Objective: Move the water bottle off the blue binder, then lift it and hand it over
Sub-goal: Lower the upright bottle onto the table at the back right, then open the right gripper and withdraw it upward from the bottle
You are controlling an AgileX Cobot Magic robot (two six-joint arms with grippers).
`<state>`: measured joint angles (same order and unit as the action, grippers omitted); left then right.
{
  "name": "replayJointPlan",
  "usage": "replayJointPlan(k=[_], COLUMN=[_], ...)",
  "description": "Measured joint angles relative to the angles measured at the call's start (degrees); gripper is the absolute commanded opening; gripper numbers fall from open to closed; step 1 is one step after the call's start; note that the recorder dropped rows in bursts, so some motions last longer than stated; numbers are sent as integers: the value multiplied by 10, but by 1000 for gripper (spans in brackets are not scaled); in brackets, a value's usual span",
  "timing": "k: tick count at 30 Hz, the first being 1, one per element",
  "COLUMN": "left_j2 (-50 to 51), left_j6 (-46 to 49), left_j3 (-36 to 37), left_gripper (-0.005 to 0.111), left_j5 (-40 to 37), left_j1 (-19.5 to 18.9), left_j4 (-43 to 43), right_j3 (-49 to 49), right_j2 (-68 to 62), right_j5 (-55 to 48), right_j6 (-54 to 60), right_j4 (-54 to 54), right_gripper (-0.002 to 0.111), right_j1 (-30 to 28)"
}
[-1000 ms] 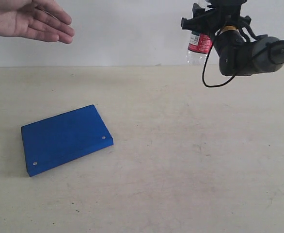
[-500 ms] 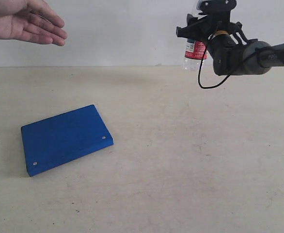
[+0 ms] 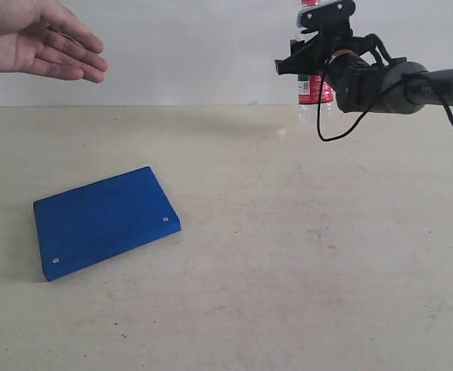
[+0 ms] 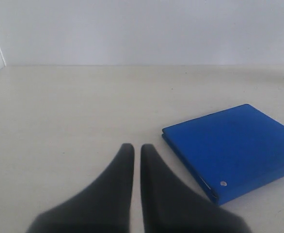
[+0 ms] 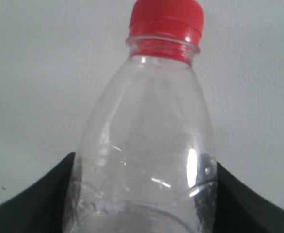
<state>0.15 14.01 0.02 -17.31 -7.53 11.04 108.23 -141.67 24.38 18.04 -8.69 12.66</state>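
High at the upper right, my right gripper [image 3: 317, 48] is shut on the water bottle [image 3: 314, 89], holding it upright with its base at or just above the table. Its red cap [image 5: 166, 18] and clear body [image 5: 147, 160] fill the right wrist view, with a black finger [image 5: 30, 196] on each side. The blue binder [image 3: 104, 220] lies flat on the table at the left with nothing on it. My left gripper [image 4: 133, 148] is shut and empty, high over the table beside the binder [image 4: 234, 145]; it does not show in the exterior view.
A person's open hand [image 3: 33, 39] reaches in at the top left, palm up, far from the bottle. The beige table [image 3: 288, 255] spreads out below; a white wall stands behind it. A black cable [image 3: 325, 124] hangs from the right arm.
The right arm has turned the bottle upright and lowered it, shifting slightly left. The open hand at the top left has drawn back a little. The binder has stayed put.
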Motion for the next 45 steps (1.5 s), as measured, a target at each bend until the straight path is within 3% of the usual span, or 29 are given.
replayJointPlan(k=[2,18,31,34,36,38,42,44,45], left_j2=[0,0,0,0,0,0,0,0,0], left_j6=[0,1,1,1,1,1,1,1,1], left_j3=[0,0,0,0,0,0,0,0,0], left_gripper=[4,4,4,4,4,4,4,4,4], left_j5=[0,0,0,0,0,0,0,0,0], left_j1=[0,0,0,0,0,0,0,0,0], left_j4=[0,0,0,0,0,0,0,0,0], right_j3=[0,1,1,1,1,1,1,1,1], right_j2=[0,5,178,244,284,315,371,412,441], right_j5=[-1,-16,-270,-385,-467,-540,-677,-718,-735], right_j6=[4,14,25,10,-17,-34,-32,-23,-14], right_j4=[2,-1,-1,-1,-2,-10,-46,-77,-99], right_gripper=[83,82,82,82,74,56,12,0,0], right_j1=[0,0,0,0,0,0,0,0,0])
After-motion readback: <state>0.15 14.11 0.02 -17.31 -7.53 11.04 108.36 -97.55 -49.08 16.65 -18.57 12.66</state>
